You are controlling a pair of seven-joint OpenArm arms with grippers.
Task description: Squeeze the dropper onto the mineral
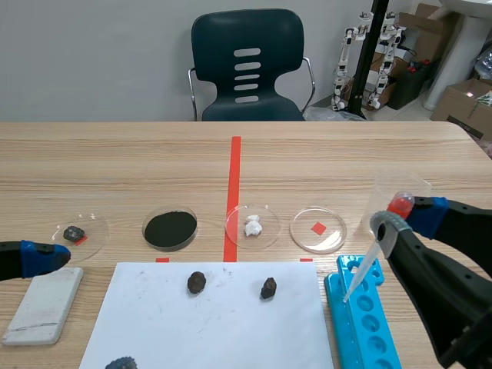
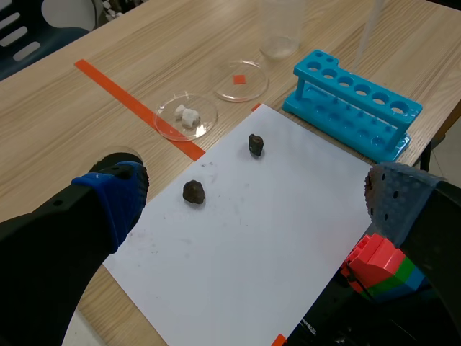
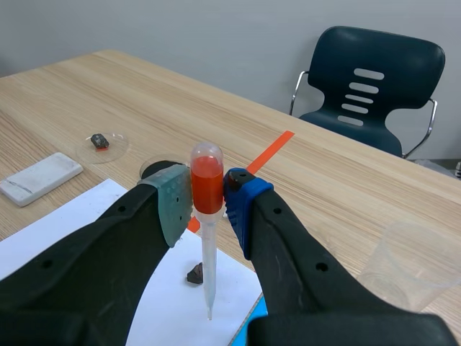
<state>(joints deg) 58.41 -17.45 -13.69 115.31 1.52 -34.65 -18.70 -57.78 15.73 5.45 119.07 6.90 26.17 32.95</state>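
Observation:
My right gripper (image 1: 403, 211) is shut on a clear dropper (image 1: 361, 269) at its red bulb (image 3: 206, 179). The dropper hangs tip down over the blue rack (image 1: 361, 315). Two dark minerals (image 1: 197, 282) (image 1: 268, 288) lie on the white paper (image 1: 207, 330). One of them (image 3: 194, 274) shows just behind the dropper's stem (image 3: 208, 267). My left gripper (image 1: 54, 257) is at the table's left and open, with the two minerals (image 2: 193, 192) (image 2: 256, 144) ahead of it.
A row of dishes lies beyond the paper: one with a small rock (image 1: 74, 233), one with black powder (image 1: 170, 229), one with white bits (image 1: 253, 226), and one empty (image 1: 318, 229). A clear cup (image 1: 400, 188) stands behind my right gripper. A grey-white block (image 1: 44, 304) lies at the near left.

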